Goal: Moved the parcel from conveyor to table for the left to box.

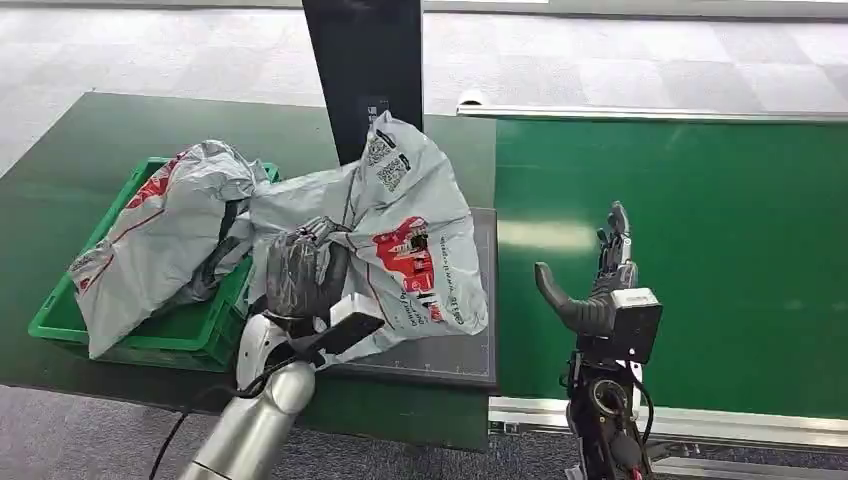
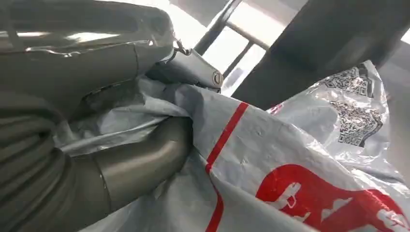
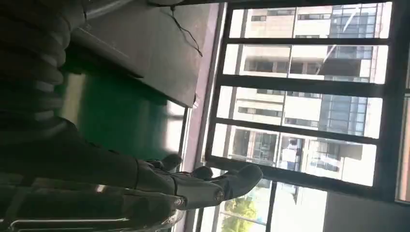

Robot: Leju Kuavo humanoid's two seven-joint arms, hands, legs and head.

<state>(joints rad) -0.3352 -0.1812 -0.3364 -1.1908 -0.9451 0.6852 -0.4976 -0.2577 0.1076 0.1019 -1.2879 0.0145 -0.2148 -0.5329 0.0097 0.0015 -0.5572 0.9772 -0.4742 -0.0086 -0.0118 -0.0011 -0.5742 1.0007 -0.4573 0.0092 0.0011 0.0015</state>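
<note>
**Left hand on the parcel**

I see my left hand (image 1: pixel 305 270) gripping the crumpled grey plastic mailer parcel with red print (image 1: pixel 405 235), which is held above the dark bench (image 1: pixel 455 355) beside the green plastic crate (image 1: pixel 190 335). My right hand (image 1: pixel 600 285) hovers over the green conveyor belt (image 1: pixel 720 250), fingers spread, holding nothing.

green table (image 1: pixel 90 150), green crate (image 1: pixel 150 335), dark mat (image 1: pixel 455 355)

Left arm (image 1: pixel 255 425): polished silver cylindrical forearm, white wrist housing, black cable alongside. Left hand (image 1: pixel 305 268): dark grey fingers, grey ribbed cover. Right hand (image 1: pixel 600 285): thick grey thumb, darker fingers, white-and-black wrist block above exposed black cabling.
</note>
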